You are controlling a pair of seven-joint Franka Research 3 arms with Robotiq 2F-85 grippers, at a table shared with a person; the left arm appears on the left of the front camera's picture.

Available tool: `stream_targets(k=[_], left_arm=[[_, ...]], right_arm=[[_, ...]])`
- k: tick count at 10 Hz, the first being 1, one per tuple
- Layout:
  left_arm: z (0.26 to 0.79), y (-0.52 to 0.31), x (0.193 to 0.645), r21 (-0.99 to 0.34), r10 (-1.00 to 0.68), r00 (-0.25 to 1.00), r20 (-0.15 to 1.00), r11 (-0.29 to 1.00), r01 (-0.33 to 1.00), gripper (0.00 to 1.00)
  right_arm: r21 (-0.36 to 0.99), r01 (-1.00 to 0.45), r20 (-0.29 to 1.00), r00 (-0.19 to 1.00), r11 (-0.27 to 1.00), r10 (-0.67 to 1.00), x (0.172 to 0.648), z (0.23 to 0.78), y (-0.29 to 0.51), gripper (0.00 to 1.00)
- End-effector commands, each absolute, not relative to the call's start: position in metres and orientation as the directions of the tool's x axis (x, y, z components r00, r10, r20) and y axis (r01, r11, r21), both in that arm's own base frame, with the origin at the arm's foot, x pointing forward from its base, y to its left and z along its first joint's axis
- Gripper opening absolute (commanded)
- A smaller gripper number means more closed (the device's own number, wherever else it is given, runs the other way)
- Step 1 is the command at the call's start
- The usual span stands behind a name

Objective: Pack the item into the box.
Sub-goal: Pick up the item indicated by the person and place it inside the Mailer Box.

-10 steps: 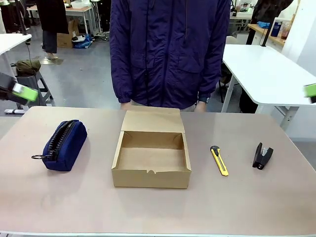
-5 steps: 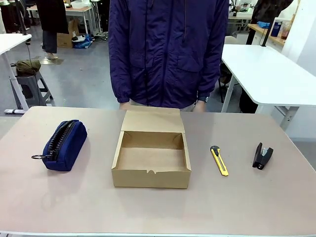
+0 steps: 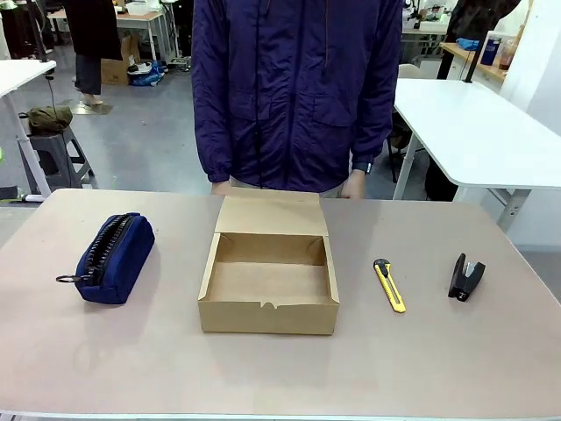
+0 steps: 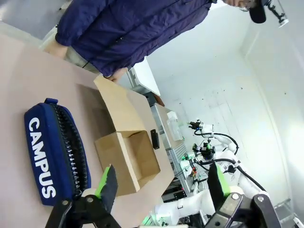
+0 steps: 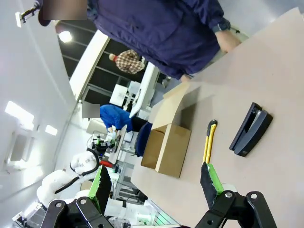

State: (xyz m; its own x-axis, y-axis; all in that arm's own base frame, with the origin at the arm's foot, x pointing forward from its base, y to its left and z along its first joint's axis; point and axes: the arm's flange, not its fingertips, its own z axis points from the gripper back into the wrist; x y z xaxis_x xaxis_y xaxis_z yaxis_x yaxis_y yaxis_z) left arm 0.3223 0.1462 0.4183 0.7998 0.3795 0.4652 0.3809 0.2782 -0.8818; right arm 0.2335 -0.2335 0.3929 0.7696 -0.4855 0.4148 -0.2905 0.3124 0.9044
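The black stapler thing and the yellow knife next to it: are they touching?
Apart. The front view shows a clear strip of bare table between the stapler and the yellow knife.

readable text: one word, "campus", on the navy pouch (image 4: 42, 156)
left wrist view: bold white block capitals on the pouch's blue side panel, one line running along its length, just beside the black zipper (image 4: 71, 147). the view is rolled, so the word stands sideways, with the c toward the top of the picture and the s toward the bottom. all six letters are sharp and whole. the pouch lies on the table (image 4: 19, 71), near the open cardboard box (image 4: 124, 159).
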Motion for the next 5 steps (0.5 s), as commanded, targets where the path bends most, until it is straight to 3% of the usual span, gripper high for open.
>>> stream_targets(k=[1,5], left_arm=[[0.4271,0.1519,0.3140,-0.867,0.384,0.778,0.497,0.255,0.428,1.00],[0.4271,0.1519,0.3140,-0.867,0.384,0.778,0.497,0.255,0.428,1.00]], right_arm=[[0.898,-0.312,0.431,0.764,0.310,-0.479,0.2243,0.3983,-0.2361,1.00],[0.898,-0.312,0.431,0.764,0.310,-0.479,0.2243,0.3983,-0.2361,1.00]])
